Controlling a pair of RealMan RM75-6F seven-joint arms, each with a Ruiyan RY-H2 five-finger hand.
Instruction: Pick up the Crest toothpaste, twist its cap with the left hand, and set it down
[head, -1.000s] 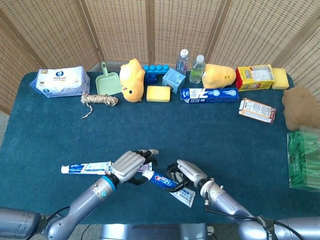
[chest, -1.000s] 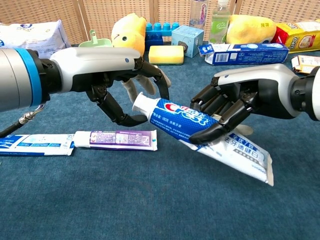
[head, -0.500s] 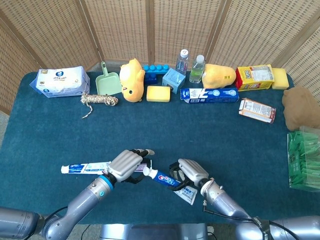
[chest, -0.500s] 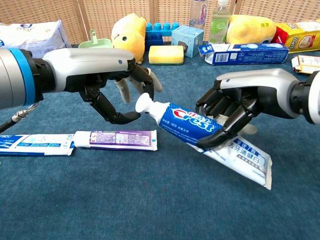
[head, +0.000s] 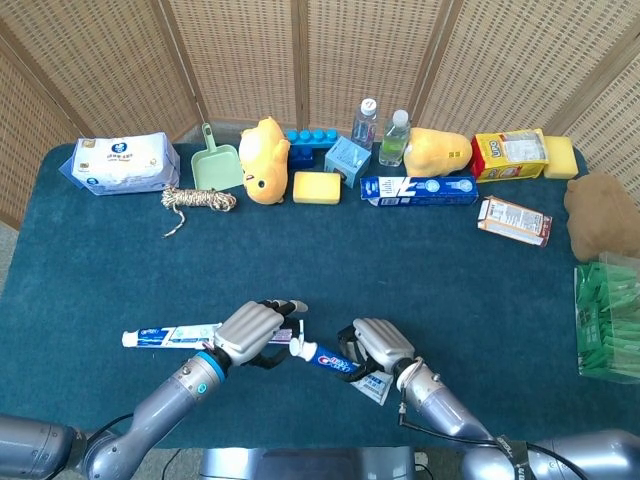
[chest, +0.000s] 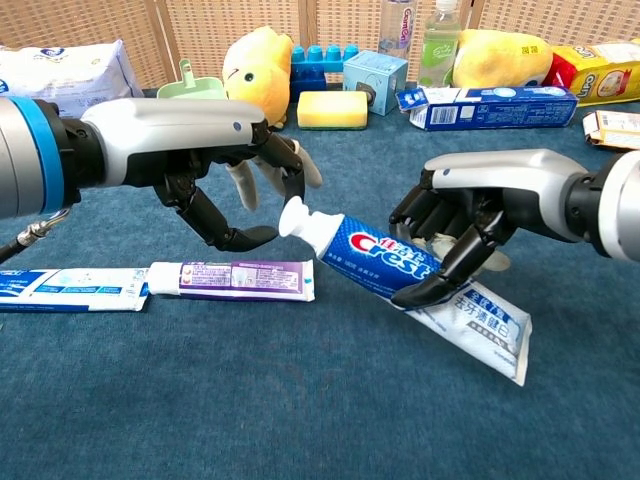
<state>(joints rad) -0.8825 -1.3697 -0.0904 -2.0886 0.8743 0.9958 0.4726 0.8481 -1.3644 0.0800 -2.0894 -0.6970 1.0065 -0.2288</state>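
The blue surface (head: 450, 270) carries a back row of clutter: a wipes pack (head: 122, 163), a yellow plush duck (head: 264, 148), a toothpaste box (head: 418, 189) and two bottles (head: 381, 128) behind it, all well away from the work near the front edge. Taking the Crest toothpaste (chest: 385, 256) as the landmark, it is lifted just clear of the surface and tilted, its tail low toward the robot's right and its white cap (chest: 296, 216) raised toward the left, probably so the cap is offered to the other hand. The right hand (chest: 470, 215) grips the tube's body, fingers curled under and around it, to steady it against the twist. The left hand (chest: 232, 170) sits just beside the cap, fingers curved and parted around it with nothing held; whether a fingertip touches the cap I cannot tell. Out to the cap side, flat on the surface, lies a purple toothpaste tube (chest: 232, 279).
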